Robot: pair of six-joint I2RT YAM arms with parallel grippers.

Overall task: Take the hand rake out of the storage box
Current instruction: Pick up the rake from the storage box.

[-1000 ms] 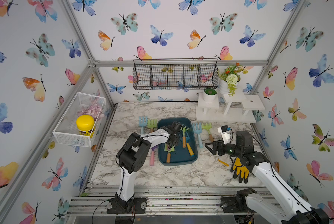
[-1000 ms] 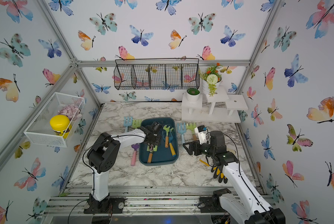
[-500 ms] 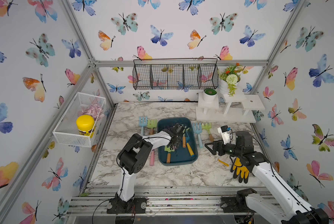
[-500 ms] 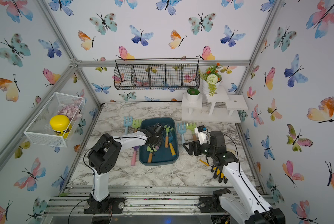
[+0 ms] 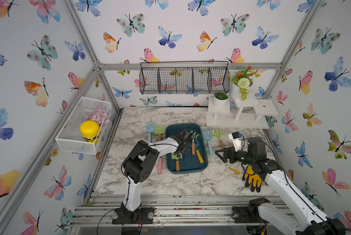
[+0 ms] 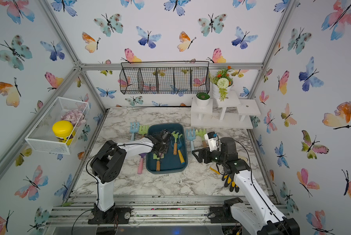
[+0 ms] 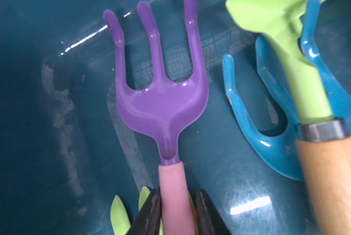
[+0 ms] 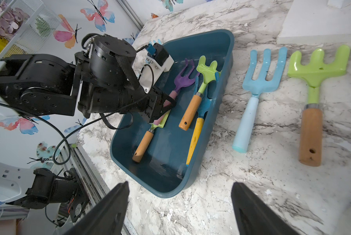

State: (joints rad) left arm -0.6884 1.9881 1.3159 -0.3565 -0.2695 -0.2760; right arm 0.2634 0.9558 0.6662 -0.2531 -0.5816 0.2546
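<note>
The hand rake (image 7: 162, 105), in the storage box (image 8: 166, 191), looks light, stiff and slick, best pinched on the pink handle between the narrow jaws of the left gripper (image 7: 177, 195), whether clamped I cannot tell; right gripper (image 8: 179, 184) jaws wide.

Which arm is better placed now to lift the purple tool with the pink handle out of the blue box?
Left. The left gripper is inside the storage box, jaws on both sides of the pink handle of the purple tool. The right gripper hangs open outside the box, holding nothing.
</note>
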